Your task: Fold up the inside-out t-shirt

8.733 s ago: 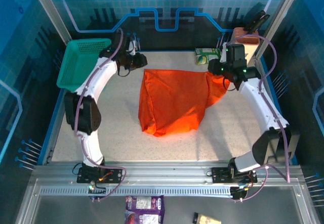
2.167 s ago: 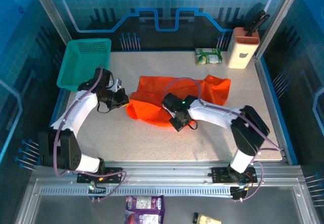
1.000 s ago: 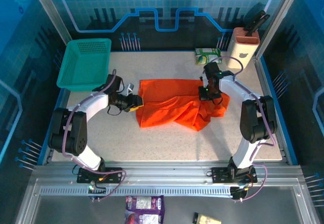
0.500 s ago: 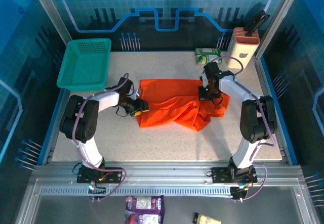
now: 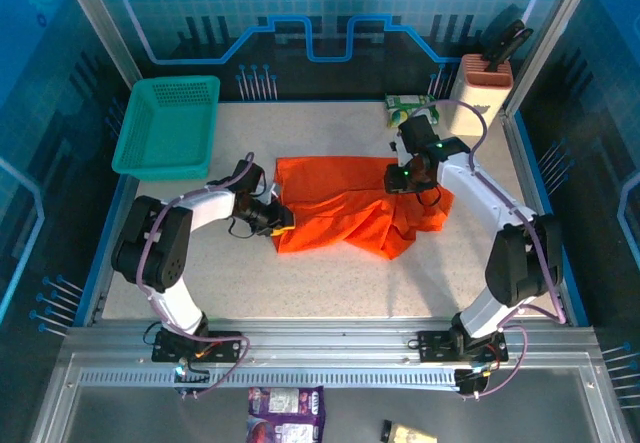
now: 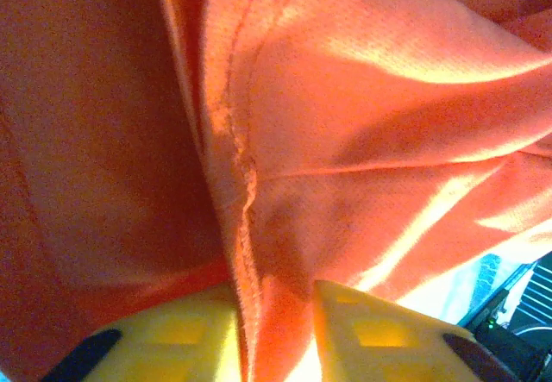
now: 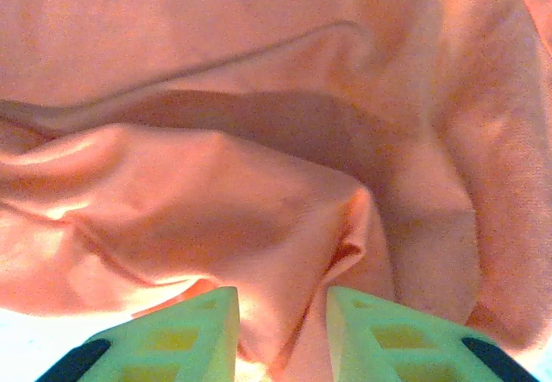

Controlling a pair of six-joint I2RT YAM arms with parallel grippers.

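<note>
The speckled pale desk (image 5: 330,283) carries the orange inside-out t-shirt (image 5: 340,208), which lies crumpled and partly folded a little beyond the desk's middle, its cloth bunched in ridges. A teal mesh basket (image 5: 170,128) sits at the far left corner. At the far right, a green packet (image 5: 410,110) lies just beside a beige knife block (image 5: 480,93).
</note>
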